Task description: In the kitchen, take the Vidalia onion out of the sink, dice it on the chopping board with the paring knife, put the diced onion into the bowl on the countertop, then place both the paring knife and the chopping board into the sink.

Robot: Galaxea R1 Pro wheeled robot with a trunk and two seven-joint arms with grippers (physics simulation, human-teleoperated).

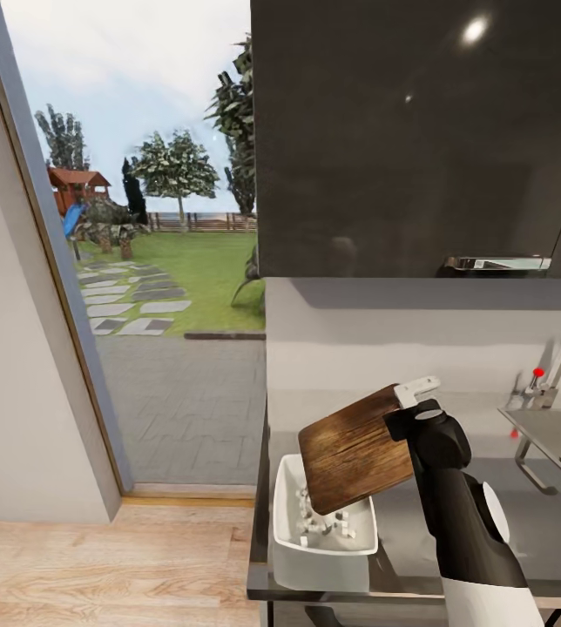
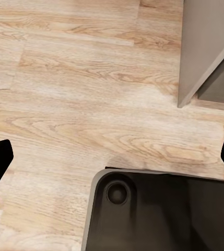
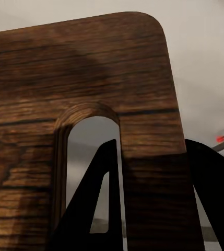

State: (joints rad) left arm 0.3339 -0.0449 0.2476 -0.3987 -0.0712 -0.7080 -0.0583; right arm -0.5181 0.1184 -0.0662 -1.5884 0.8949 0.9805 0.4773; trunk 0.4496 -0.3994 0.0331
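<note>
Head view: right gripper (image 1: 408,402) clamped on chopping board (image 1: 354,448), held tilted in air above bowl (image 1: 322,533) on countertop (image 1: 542,531); white diced onion (image 1: 324,521) in bowl. Step judged: tipping done, board bound for sink (image 1: 552,434). Next: carry toward tap (image 1: 549,370), lower into basin. Knife unseen; sink cropped. Left gripper (image 2: 112,157) spread wide, empty, over wood floor (image 2: 80,104).

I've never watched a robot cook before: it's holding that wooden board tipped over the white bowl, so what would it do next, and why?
Probably carry the chopping board rightward toward the sink. The right gripper grips the board, tilted over the bowl, and white diced pieces already lie in the bowl, so the tipping looks finished. Whether any bits cling to the board's face can't be told.
</note>
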